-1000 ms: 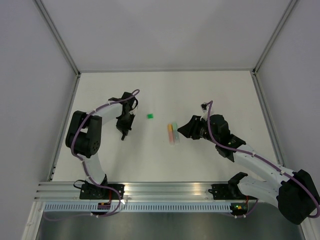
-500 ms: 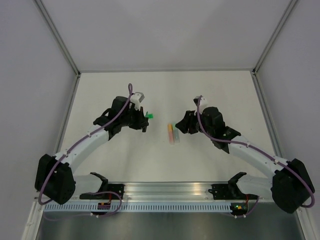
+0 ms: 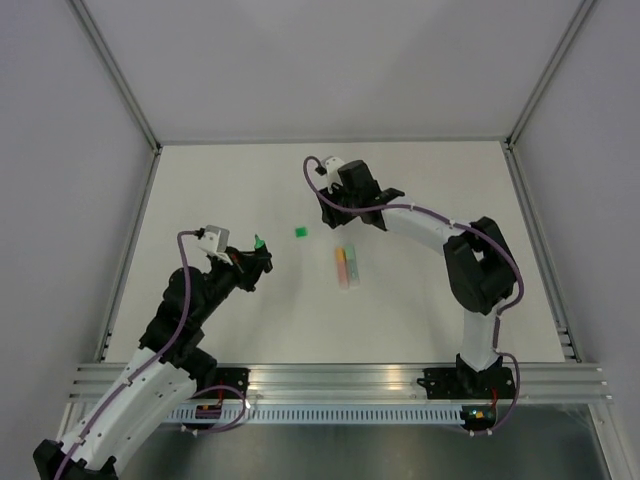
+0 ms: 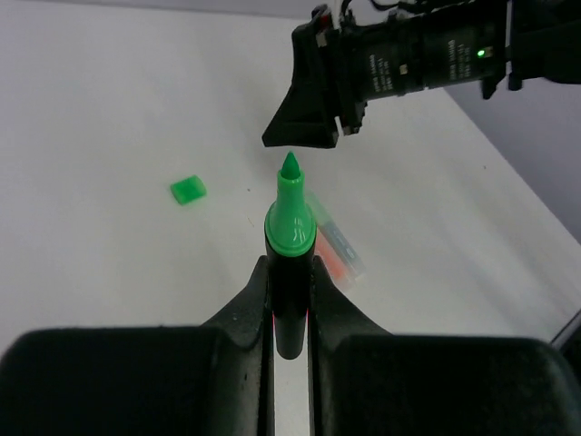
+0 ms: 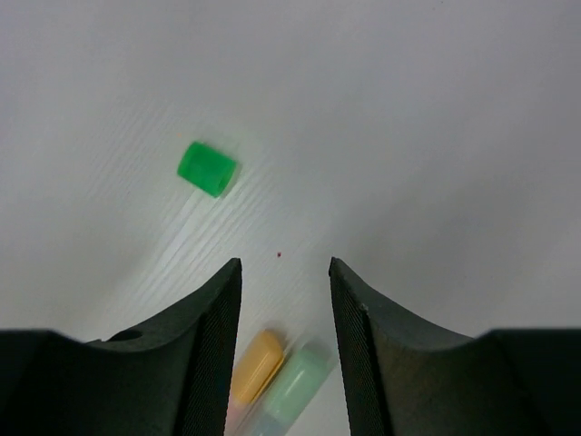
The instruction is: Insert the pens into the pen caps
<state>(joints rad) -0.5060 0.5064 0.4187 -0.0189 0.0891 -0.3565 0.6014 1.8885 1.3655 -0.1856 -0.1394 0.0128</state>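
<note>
Right now my left fingers (image 4: 247, 309) are clamped on the green-tipped pen (image 4: 290, 229), tip out ahead, while the green cap (image 5: 207, 169) lies loose on the tabletop (image 3: 420, 300) just right of that tip and ahead-left of my open, empty right fingers (image 5: 211, 336).

Green-tipped pen (image 4: 290, 238) aloft; green cap (image 3: 299, 232) near paired pens (image 3: 345, 266)

Bare table (image 3: 220, 190) lies all round the green cap (image 3: 299, 232), so it can be reached from any side. The orange pen (image 3: 340, 262) and mint pen (image 3: 349, 268) lie touching, with no gap for a finger between them, but their outer sides are free. My right hand (image 5: 283, 263) hangs with fingers parted over the table near the pens' far ends, crowding the room above. My left hand (image 4: 289, 272) is well apart from both.
</note>
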